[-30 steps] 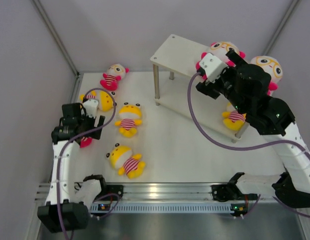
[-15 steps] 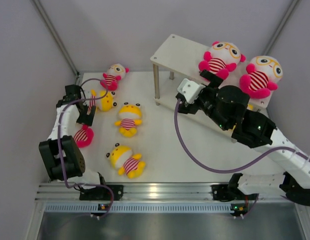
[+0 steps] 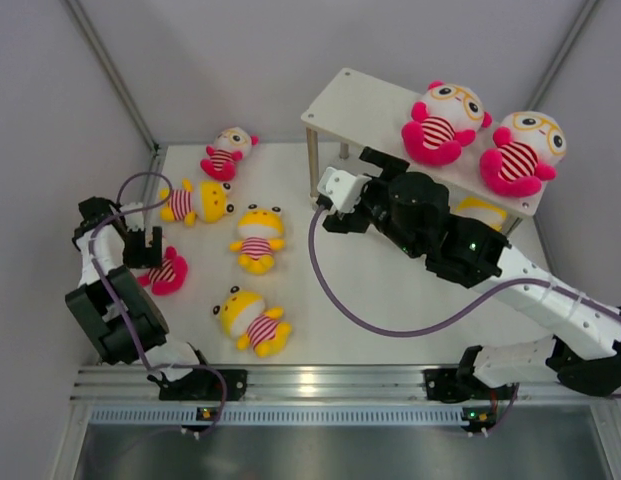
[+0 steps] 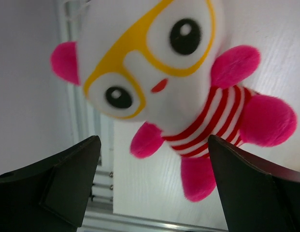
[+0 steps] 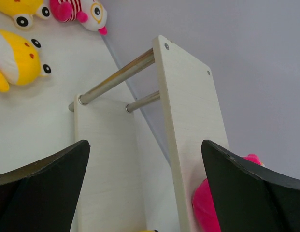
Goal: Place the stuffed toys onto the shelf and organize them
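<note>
The shelf stands at the back right, with two pink stuffed toys sitting on its top board and a yellow one half hidden on the lower board. Several more lie on the table: pink, yellow, yellow, yellow, pink. My left gripper hangs open just above that last pink toy, its fingers apart and empty. My right gripper is open and empty beside the shelf's left end.
The enclosure's left wall runs close behind my left arm. Silver legs join the shelf's two boards. The aluminium rail with the arm bases borders the near edge. Open table surface lies between the toys and the shelf.
My right gripper has drawn back left from the shelf top, leaving a pink toy seated there. My left arm swung toward the left wall and down over the pink toy.
</note>
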